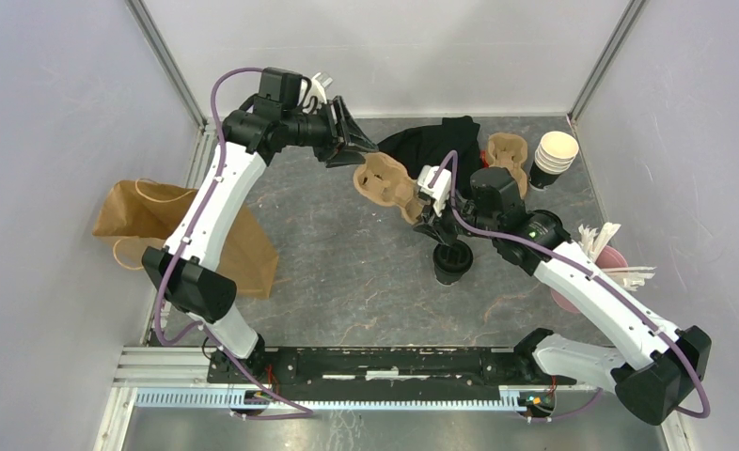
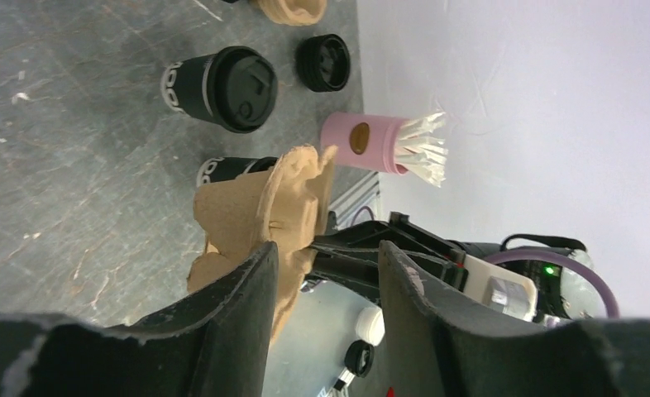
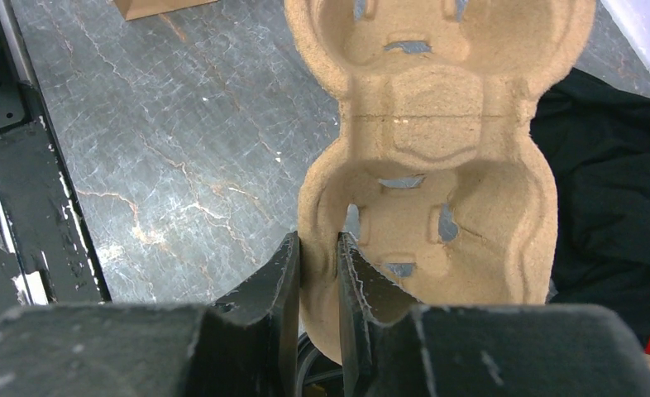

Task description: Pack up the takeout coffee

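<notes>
Right claw [image 3: 317, 252] pinches the tray [image 3: 437, 107] rim. Left claw [image 2: 328, 260], ajar, straddles its other end. A cup [image 1: 452, 263] stands nearest the right claw.

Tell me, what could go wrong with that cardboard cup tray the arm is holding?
1. The right tool pinches only the thin rim of the cup tray, so the tray might bend or slip out.
2. The left tool has its jaws around the other end. If both arms pull, the cardboard could tear.
3. A lidded cup stands nearby and could get knocked over.
</notes>
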